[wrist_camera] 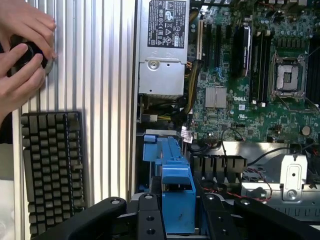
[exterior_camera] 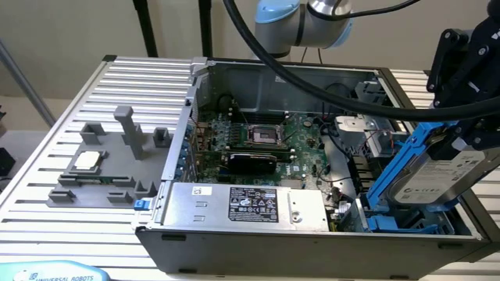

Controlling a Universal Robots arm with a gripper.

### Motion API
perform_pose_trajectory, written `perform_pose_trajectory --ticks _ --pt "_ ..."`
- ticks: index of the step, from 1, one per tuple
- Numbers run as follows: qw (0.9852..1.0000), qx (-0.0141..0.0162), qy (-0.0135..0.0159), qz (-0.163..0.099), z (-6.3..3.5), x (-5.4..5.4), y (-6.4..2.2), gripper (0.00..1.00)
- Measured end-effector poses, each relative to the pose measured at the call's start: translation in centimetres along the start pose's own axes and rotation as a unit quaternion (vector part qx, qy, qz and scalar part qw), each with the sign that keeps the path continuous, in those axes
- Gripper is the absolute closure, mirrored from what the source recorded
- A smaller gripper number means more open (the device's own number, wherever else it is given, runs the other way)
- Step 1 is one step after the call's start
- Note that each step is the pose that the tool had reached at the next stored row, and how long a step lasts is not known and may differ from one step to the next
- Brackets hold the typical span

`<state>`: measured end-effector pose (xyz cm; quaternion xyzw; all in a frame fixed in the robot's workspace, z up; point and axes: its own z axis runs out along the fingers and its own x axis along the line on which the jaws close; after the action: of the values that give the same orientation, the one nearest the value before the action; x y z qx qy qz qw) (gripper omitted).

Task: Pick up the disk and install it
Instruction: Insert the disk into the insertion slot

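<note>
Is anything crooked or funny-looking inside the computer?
Yes. The disk is tilted, leaning steeply over the blue bay at the case's corner on the exterior view's right, clamped in the gripper. It is not lying flat like the other parts.

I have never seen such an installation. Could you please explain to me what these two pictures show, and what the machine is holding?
The machine is a robot arm with a pincer at its end. One picture comes from a camera off the arm; the other from a camera on its wrist. On a ribbed metal table stands an open computer case, showing its circuit board and a silver box with a black label. Beside it, on the exterior view's left, is a grey tray with a small square chip. The pincer is shut on the disk, a grey drive in a blue frame, held tilted over the case's end on the exterior view's right. The wrist view also shows a person's hands near a keyboard.
</note>
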<state>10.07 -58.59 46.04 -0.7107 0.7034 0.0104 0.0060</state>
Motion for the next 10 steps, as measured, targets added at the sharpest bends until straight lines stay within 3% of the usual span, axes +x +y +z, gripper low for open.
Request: perform_pose_trajectory --ticks 3,10 --pt "1.0 0.0 0.0016 0.0 0.19 -0.31 0.0 0.67" --pt "0.9999 -0.001 0.0102 0.007 0.79 -0.76 -0.25 0.67"
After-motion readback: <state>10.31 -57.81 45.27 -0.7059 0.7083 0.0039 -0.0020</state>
